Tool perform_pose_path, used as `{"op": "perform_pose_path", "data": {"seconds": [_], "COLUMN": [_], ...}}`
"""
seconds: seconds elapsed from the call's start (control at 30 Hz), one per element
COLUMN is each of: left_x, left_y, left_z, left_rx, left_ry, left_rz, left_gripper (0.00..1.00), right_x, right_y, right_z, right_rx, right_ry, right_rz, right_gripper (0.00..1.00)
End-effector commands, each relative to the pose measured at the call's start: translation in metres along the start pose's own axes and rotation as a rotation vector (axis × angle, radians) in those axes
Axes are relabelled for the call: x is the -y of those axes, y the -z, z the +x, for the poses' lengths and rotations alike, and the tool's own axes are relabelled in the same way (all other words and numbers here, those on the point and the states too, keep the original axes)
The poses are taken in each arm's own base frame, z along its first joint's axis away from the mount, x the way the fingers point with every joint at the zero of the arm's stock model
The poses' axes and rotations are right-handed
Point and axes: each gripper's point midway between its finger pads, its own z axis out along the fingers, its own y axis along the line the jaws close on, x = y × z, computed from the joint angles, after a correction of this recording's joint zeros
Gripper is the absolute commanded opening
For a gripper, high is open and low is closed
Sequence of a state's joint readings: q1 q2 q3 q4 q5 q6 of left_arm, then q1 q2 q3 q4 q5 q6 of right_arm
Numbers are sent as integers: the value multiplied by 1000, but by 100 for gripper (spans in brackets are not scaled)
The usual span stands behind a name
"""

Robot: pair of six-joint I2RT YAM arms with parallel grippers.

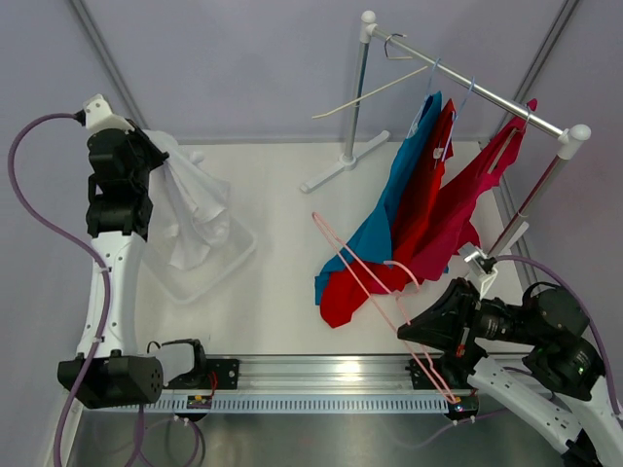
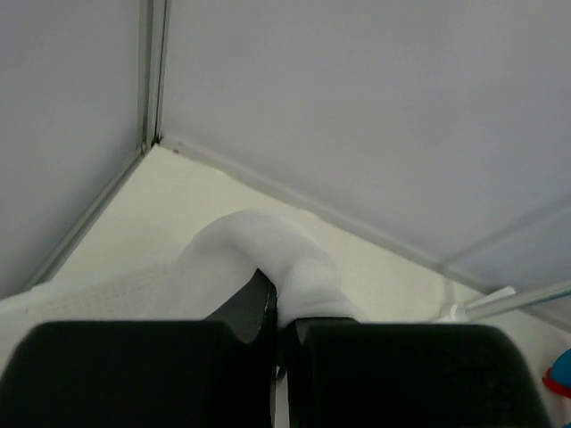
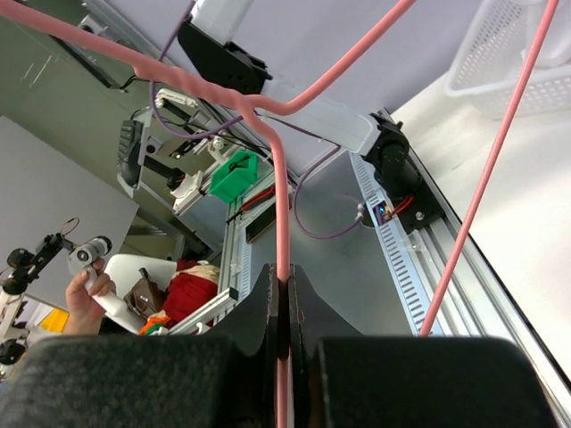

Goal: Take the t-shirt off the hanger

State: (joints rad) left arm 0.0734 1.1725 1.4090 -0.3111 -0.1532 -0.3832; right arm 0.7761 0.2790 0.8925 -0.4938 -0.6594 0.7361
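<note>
In tight left claw point(image 2: 275, 312), white t-shirt point(image 1: 190, 214); in tight right claw point(image 3: 283, 287), pink hanger point(image 3: 281, 214).

1. This is a robotics lab: two robot arms point(image 1: 109, 282) are bolted to a metal rail point(image 1: 321, 368) at the edge of a white table point(image 1: 282, 292).
2. Plain grey panels point(image 1: 243, 58) in metal framing wall the table in.
3. Past the rail, the right wrist view shows loose cables point(image 3: 326, 237), a green plastic part point(image 3: 234, 174) and instruments on stands point(image 3: 53, 254).
</note>
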Motion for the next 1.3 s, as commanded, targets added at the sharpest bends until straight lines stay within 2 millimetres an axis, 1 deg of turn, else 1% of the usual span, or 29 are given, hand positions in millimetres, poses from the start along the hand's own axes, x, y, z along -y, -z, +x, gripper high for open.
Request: {"op": "perform_pose_path", "data": {"seconds": [0.0, 0.17, 0.2, 0.23, 0.3, 0.37, 0.4, 0.43, 0.47, 0.5, 0.53, 0.57, 0.6, 0.63, 0.67, 0.7, 0.77, 0.8, 0.83, 0.9, 0.93, 0.97, 1.03, 1.07, 1.1, 1.17, 1.2, 1.23, 1.27], "left_x": [6, -20, -28, -43, -57, -71, -72, -74, -76, -76, -80, -83, -82, -81, -79, -72, -50, -40, -23, -2, 8, 12, 33, 39, 56, 68, 76, 77, 79], "left_y": [2, -8, -9, -11, -10, -5, -3, 0, 7, 11, 15, 19, 27, 30, 34, 42, 52, 63, 70, 94, 103, 111, 133, 141, 156, 174, 189, 199, 207], "left_z": [-10, 14, 21, 37, 55, 77, 83, 87, 91, 92, 90, 93, 87, 84, 82, 74, 72, 63, 64, 61, 63, 69, 88, 97, 110, 139, 152, 168, 176], "left_rx": [65, 39, 31, 13, -7, -38, -47, -54, -54, -49, -38, -37, -15, -8, -3, 12, -1, 17, 0, 1, -12, -32, -103, -138, -205, -303, -365, -414, -440], "left_ry": [45, 32, 32, 33, 60, 78, 94, 100, 109, 118, 119, 121, 132, 139, 149, 159, 172, 178, 176, 169, 169, 164, 160, 158, 151, 114, 104, 97, 90], "left_rz": [91, -12, -42, -104, -162, -206, -207, -212, -215, -215, -230, -240, -237, -230, -220, -189, -87, -40, 32, 135, 182, 208, 359, 411, 534, 665, 757, 802, 841], "left_gripper": [0, 0, 0, 0, 0, 6, 14, 18, 23, 36, 44, 55, 67, 93, 99, 99, 99, 99, 99, 99, 99, 99, 99, 99, 99, 99, 99, 99, 99], "right_x": [12, 27, 35, 44, 55, 64, 74, 82, 82, 87, 89, 85, 84, 87, 93, 93, 108, 106, 112, 123, 123, 129, 139, 146, 151, 166, 174, 182, 183], "right_y": [-5, -11, -13, -17, -25, -37, -39, -44, -46, -46, -50, -52, -53, -57, -57, -54, -61, -64, -72, -84, -90, -91, -102, -101, -107, -107, -115, -116, -115], "right_z": [1, -1, -6, -12, -29, -51, -65, -73, -86, -97, -107, -119, -129, -137, -145, -151, -163, -170, -176, -191, -194, -202, -217, -225, -235, -244, -250, -250, -260], "right_rx": [-4, 5, 34, 48, 118, 201, 270, 303, 355, 409, 439, 482, 525, 552, 595, 629, 687, 714, 725, 762, 758, 790, 812, 847, 861, 900, 902, 903, 939], "right_ry": [-11, -18, -18, -27, -38, -79, -87, -126, -128, -137, -167, -169, -178, -202, -215, -220, -252, -251, -261, -265, -260, -257, -239, -231, -219, -212, -210, -211, -209], "right_rz": [30, 84, 125, 163, 212, 240, 281, 312, 309, 335, 341, 319, 318, 314, 342, 348, 379, 363, 370, 406, 405, 436, 477, 520, 548, 627, 655, 688, 712], "right_gripper": [0, 0, 0, 0, 0, 0, 0, 0, 0, 0, 0, 0, 0, 0, 0, 0, 0, 0, 0, 0, 0, 0, 0, 0, 0, 0, 0, 0, 0]}}
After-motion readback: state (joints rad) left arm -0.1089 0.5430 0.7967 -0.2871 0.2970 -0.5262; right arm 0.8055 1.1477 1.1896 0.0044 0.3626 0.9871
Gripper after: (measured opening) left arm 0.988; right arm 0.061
